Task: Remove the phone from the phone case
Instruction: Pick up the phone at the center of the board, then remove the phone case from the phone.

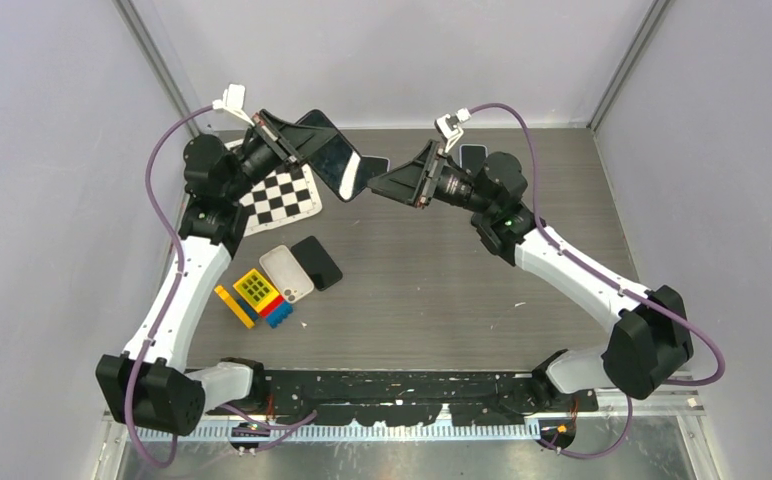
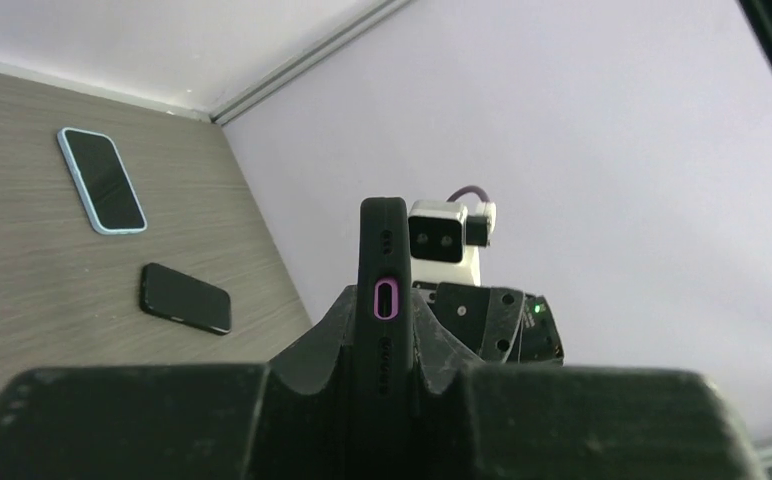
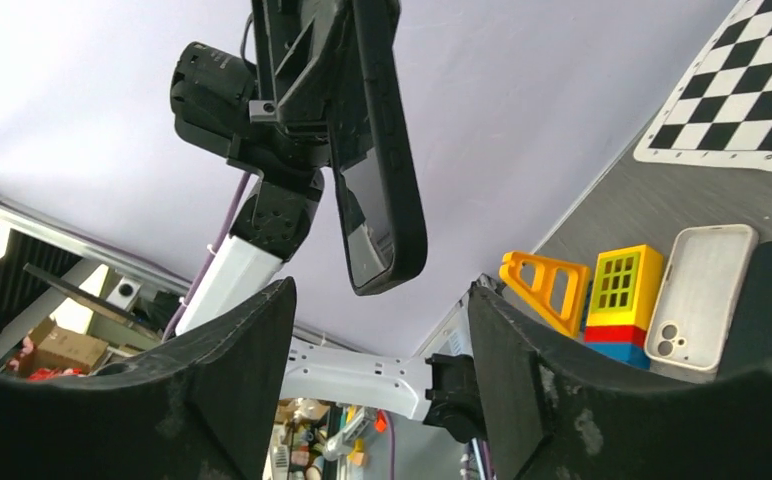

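Evidently the cased phone (image 1: 340,162) is held up off the surface (image 1: 442,290) so that the other arm can get at it; the left jaws are clenched on one end, above the checkerboard mat (image 1: 280,198), and the free end points toward the middle of the workspace. In the left wrist view the phone case (image 2: 384,290) stands edge-on, pinched across its thickness, with the pink-ringed charging port facing the camera; holding it by that end, I judge, leaves the opposite end and the case lip clear for a pull or a peel.

The right jaws are released and spread wide; in the right wrist view their fingers (image 3: 522,360) flank the phone's lower corner without touching it, so nothing is grasped on that side yet. That line-up looks like preparation to pinch either the case rim or the phone itself; which one I cannot tell.

On the surface lie a white case (image 1: 287,272), a black phone (image 1: 318,262) just beside it, and toy blocks (image 1: 255,293) near them; a blue-edged phone (image 2: 102,180) and a dark phone (image 2: 185,298) rest by the far wall. No brand, label or writing is readable anywhere; the mat carries only squares.
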### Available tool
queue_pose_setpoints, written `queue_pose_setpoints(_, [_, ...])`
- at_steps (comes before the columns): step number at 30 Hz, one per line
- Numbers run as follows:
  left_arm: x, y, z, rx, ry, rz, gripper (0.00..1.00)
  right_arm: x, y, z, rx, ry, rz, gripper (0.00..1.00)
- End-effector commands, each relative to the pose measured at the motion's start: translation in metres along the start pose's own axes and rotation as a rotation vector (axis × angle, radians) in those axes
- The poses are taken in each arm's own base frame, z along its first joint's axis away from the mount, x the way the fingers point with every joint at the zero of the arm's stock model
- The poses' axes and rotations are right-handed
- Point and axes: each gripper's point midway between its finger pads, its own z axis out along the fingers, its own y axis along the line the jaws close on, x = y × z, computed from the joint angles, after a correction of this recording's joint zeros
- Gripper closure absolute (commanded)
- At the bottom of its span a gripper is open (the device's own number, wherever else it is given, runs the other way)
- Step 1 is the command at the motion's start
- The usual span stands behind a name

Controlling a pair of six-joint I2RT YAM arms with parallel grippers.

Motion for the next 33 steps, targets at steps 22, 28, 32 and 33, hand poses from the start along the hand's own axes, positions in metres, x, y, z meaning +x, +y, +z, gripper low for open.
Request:
queue_pose_setpoints(22, [-0.028,-0.023,0.008,0.062,-0.116,-0.21,1.0,0.015,0.01,0.052,-0.053,0.018,-0.077,0.9])
queue_pose_setpoints(28, [-0.018,-0.016,0.008,0.009,-0.059,-0.401,1.0,0.023,-0.015,0.048,0.002,0.018,-0.202,0.99])
queue_pose_setpoints(32, [-0.015,-0.021,0.007,0.055,-0.043,-0.537,1.0,0.026,-0.03,0.044,0.054,0.038,-0.292,1.0])
queue_pose_setpoints(33, [-0.015,-0.022,0.007,0.066,-0.039,-0.569,1.0,0.025,-0.033,0.043,0.067,0.032,-0.327,1.0])
